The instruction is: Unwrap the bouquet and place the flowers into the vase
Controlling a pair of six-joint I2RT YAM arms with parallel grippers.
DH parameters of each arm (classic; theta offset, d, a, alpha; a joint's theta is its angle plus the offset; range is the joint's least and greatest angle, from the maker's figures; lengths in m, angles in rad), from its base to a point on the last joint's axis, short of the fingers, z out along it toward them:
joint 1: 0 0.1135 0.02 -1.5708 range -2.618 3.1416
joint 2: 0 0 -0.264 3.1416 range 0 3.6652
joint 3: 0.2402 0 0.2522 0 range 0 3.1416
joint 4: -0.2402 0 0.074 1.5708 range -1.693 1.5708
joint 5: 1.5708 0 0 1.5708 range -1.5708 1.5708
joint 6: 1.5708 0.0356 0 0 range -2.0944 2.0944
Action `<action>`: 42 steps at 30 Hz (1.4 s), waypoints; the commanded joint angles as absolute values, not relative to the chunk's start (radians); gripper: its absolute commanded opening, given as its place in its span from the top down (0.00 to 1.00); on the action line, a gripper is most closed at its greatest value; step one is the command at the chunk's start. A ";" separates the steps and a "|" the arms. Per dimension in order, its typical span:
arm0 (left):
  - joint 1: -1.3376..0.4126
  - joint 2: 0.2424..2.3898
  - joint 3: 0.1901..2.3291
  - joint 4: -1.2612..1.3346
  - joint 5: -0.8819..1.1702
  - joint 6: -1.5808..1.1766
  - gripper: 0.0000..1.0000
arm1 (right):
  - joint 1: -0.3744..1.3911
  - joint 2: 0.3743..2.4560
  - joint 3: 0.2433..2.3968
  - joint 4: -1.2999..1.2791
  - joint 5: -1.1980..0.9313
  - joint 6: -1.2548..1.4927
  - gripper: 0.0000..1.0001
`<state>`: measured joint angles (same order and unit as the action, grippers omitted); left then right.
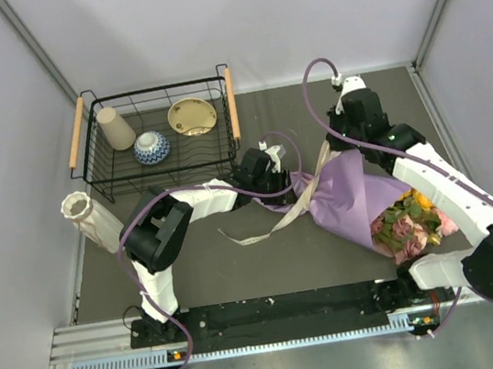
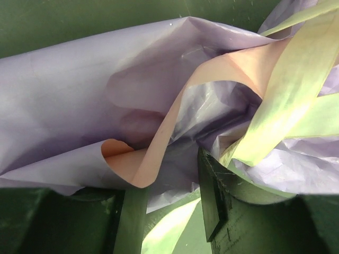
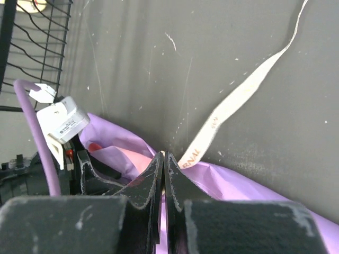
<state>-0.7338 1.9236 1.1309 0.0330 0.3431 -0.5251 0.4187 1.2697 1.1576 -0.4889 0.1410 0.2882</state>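
basket (image 1: 158, 88) holds cup (image 1: 115, 128), bowl (image 1: 152, 147), plate (image 1: 192, 116); vase (image 1: 91, 221) beside.

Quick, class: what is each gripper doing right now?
Left gripper: against the bouquet; partly open.
Right gripper: closed on the ribbon.

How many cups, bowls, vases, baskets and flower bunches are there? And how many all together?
Cups: 1, the beige cup
Bowls: 1, the blue-and-white bowl
Vases: 1, the white vase
Baskets: 1, the wire basket
Flower bunches: 1, the bouquet
Total: 5
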 commanded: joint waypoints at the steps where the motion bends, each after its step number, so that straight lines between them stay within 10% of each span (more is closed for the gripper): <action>1: -0.733 1.927 1.120 0.021 0.339 -0.512 0.53 | 0.405 1.207 1.253 -0.486 0.181 0.267 1.00; 42: -0.733 1.907 1.160 0.005 0.357 -0.497 0.46 | 0.403 1.126 1.775 -0.509 0.304 0.187 1.00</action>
<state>-0.7338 1.9236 1.1316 0.0231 0.3435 -0.5060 0.4095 1.1324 1.6794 -0.5480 0.2802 0.2192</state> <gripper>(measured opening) 0.536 0.006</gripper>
